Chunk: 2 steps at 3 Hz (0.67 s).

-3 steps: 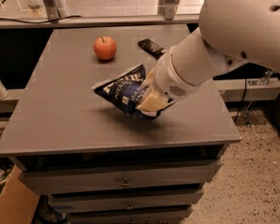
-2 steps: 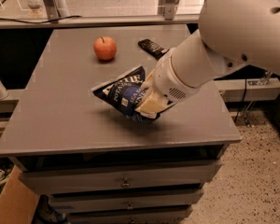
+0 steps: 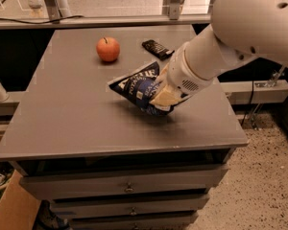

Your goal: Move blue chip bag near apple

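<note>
The robot's gripper (image 3: 159, 92) is clamped on the crinkly navy-blue chip bag (image 3: 136, 86).
The bag is tilted over the middle of the grey tabletop (image 3: 72, 114), apart from the small round orange-red apple (image 3: 108, 49).

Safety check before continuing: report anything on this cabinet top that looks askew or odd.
Only the chip bag stands out: it is tilted and crumpled, clamped in the gripper near the middle of the cabinet top. The apple sits upright; nothing is spilled.

Grey table (image 3: 72, 114); apple (image 3: 108, 49) lies far, left of centre; black wrapped bar (image 3: 157, 48) lies to its right; tool (image 3: 162, 97) clasps blue chip bag (image 3: 134, 85) at centre.
</note>
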Available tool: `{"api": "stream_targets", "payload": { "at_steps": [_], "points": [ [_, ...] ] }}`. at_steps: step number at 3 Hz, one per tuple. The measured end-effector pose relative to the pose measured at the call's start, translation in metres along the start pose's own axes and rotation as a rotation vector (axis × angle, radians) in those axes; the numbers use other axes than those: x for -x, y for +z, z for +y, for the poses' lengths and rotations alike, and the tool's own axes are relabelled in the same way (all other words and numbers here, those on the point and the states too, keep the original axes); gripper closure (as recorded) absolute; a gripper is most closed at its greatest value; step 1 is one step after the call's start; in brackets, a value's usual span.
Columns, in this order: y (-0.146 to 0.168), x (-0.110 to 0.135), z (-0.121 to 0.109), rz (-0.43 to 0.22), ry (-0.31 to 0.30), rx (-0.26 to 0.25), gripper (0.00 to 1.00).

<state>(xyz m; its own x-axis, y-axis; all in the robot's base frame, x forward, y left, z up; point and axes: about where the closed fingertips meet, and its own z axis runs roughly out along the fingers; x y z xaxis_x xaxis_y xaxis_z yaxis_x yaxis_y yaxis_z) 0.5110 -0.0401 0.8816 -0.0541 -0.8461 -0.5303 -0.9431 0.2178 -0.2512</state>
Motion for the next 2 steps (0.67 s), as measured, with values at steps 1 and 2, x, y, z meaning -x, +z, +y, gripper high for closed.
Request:
{"api": "stream_targets", "payload": {
  "at_steps": [1,2],
  "points": [
    [0.012,-0.024,-0.055,0.051,0.020,-0.019,1.00],
    [0.023,-0.039,-0.105,0.079,0.042,-0.035,1.00]
  ]
}}
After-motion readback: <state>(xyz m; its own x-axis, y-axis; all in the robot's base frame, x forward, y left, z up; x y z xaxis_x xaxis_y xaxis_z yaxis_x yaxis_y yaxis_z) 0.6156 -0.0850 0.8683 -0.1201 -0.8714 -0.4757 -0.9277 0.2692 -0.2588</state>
